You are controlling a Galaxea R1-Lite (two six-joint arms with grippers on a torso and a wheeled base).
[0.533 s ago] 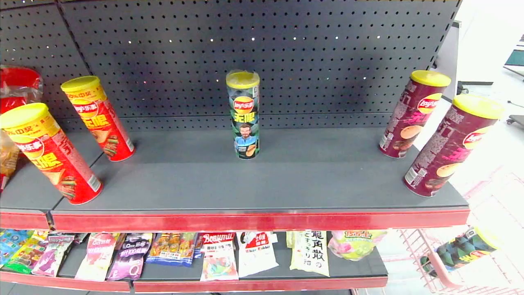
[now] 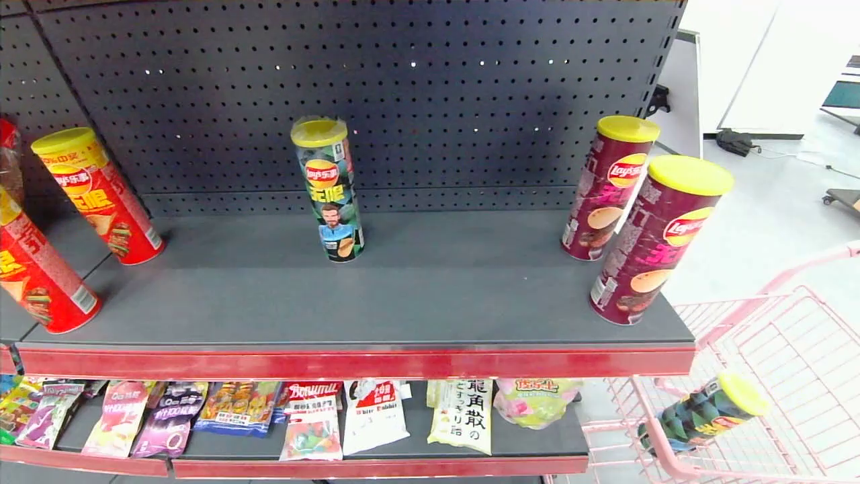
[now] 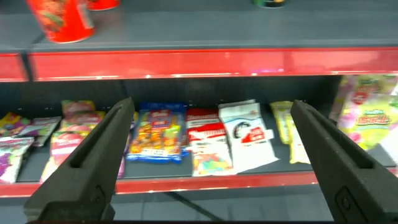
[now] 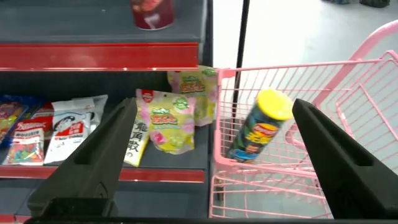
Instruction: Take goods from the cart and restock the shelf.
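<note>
A green chip can (image 2: 702,413) with a yellow lid lies tilted in the pink wire cart (image 2: 793,349) at the lower right, beside the shelf end. In the right wrist view the same can (image 4: 261,127) leans in the cart (image 4: 348,81), ahead of my right gripper (image 4: 214,106), which is open and holds nothing. A matching green can (image 2: 329,191) stands upright at the back middle of the grey upper shelf (image 2: 403,296). My left gripper (image 3: 211,109) is open and faces the lower shelf's snack bags (image 3: 161,134), below the shelf's red edge (image 3: 186,62).
Two maroon cans (image 2: 608,188) (image 2: 658,242) stand at the shelf's right end and two red cans (image 2: 97,195) (image 2: 33,275) at its left. Snack bags (image 2: 309,420) line the lower shelf. A pegboard wall backs the shelf. Free room lies between the green can and the maroon ones.
The head camera has swung to the right, so the shelf sits further left in the picture and more of the cart shows. The cans stand as before.
</note>
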